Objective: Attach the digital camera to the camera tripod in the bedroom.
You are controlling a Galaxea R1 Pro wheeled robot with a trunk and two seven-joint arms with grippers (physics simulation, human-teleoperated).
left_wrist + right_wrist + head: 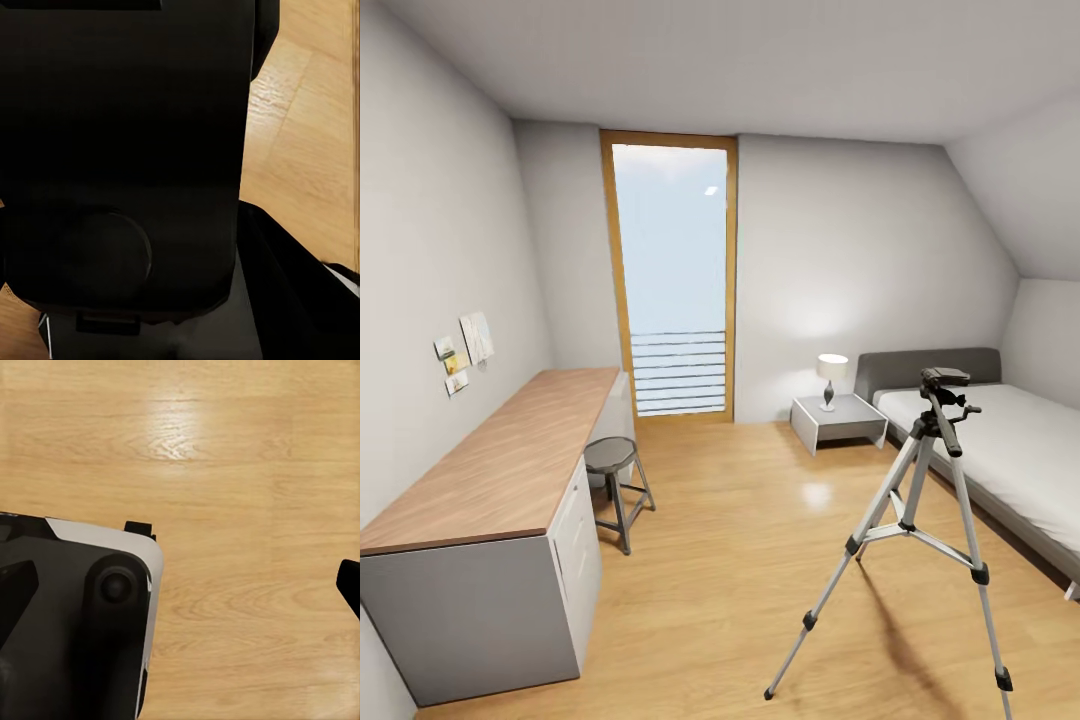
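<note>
Head view: camera tripod (920, 500) stands btwn bed (1010, 450) & desk (500, 470); jaws' state can't tell.

Silvery metal-look camera tripod (920, 500) stands on glossy light wood floor (740, 560).

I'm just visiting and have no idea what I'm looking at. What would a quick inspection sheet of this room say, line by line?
Surface: light wood floor; long wooden desk top along the left wall, bare.
Job's things: camera tripod standing upright on the floor beside the bed, legs spread, black head on top with no camera on it. Digital camera: nothing seen.
Clutter: round stool by the desk; bedside table with a small lamp; papers pinned on the left wall.
Grippers: dark robot parts fill much of both wrist views; open or shut cannot be told.
Cables: nothing seen.
Surroundings: pale grey walls, sloped ceiling, tall wood-framed glass door at the far end.
</note>
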